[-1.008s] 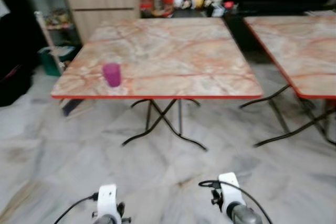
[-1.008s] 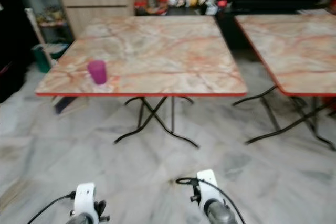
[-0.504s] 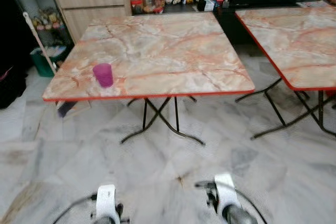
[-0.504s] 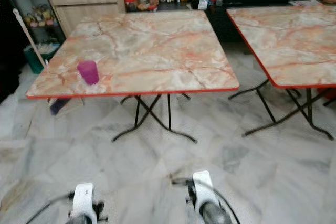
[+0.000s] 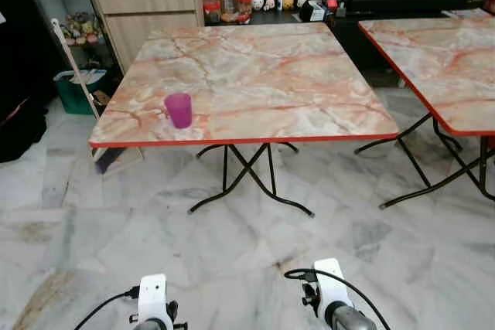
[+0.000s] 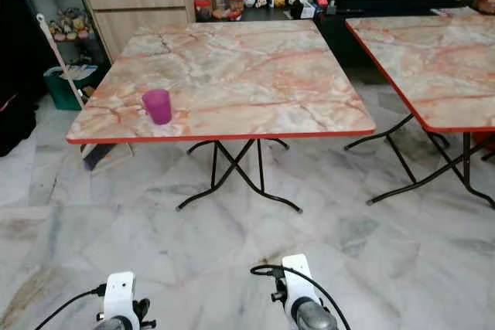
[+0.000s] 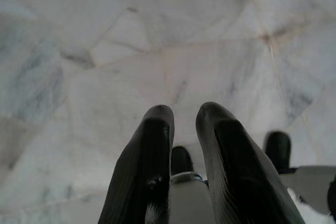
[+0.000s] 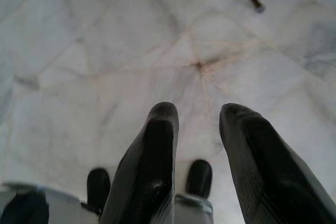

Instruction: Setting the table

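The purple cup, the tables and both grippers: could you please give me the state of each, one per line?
purple cup: upright near the table's front left edge, ungripped.
near table: unfolded, standing, otherwise bare.
second table: unfolded, standing to the right.
left gripper: empty, slightly open, hanging over floor.
right gripper: empty, open, hanging over floor.

Both arms hang low at the robot's front. The left gripper points down, jaws nearly together with a narrow gap. The right gripper also points down, jaws parted wider, holding nothing.
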`<state>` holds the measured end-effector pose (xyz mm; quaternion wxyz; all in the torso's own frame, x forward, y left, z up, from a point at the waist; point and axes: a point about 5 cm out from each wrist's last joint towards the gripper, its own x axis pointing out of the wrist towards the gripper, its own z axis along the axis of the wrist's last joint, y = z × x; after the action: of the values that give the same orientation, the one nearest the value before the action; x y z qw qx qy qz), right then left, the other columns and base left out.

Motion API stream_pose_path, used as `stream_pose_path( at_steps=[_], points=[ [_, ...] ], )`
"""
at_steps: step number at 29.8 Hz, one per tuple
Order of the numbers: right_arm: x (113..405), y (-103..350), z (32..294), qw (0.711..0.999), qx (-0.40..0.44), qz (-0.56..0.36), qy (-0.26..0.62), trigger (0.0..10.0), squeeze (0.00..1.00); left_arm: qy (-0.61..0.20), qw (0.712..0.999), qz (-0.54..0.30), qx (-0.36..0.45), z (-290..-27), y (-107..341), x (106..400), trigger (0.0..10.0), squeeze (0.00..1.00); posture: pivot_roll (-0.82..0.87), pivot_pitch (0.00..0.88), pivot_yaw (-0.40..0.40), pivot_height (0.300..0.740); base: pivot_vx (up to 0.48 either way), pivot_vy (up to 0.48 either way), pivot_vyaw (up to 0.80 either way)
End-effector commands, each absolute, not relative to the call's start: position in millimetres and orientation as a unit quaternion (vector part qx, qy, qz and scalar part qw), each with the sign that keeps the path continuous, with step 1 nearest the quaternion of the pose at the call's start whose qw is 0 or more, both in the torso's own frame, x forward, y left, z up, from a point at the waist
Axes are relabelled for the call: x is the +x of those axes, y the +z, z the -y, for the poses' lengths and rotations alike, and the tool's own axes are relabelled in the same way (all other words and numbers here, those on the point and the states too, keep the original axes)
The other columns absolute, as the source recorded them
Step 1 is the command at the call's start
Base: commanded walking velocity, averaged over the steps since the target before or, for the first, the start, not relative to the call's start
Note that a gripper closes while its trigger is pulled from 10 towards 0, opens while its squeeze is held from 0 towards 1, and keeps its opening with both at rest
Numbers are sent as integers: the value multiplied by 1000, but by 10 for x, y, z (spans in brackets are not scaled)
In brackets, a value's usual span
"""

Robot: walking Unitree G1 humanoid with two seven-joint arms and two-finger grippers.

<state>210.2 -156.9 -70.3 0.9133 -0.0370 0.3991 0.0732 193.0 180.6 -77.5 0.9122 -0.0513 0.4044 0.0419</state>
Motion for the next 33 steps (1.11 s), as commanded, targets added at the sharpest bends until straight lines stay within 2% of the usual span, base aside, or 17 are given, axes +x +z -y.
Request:
stream_pose_path(
  at_steps=[1,19,23,26,33],
  points=[
    [2099,-704,1605,913,-38,-401,66,10000,0,41,915,-399,-49,-1800,-750,1979,10000,0,-120,0,23,740,0,349,-788],
    [2122,-692,1553,916,-33,-394,70,10000,0,48,916,-395,-48,-1854,-736,1993,10000,0,-113,0,29,740,0,351,-44],
    [2128,-689,1548,916,-31,-394,71,10000,0,48,917,-394,-47,-1859,-732,1998,10000,0,-113,0,30,740,0,352,-783],
    [2133,-684,1546,917,-30,-391,70,10000,0,48,917,-394,-47,-1861,-731,2000,10000,0,-112,0,31,740,0,322,0],
    [2131,-687,1547,916,-37,-394,73,10000,0,44,921,-384,-54,-1844,-718,2016,10000,0,-110,0,30,740,0,0,0]
  ],
)
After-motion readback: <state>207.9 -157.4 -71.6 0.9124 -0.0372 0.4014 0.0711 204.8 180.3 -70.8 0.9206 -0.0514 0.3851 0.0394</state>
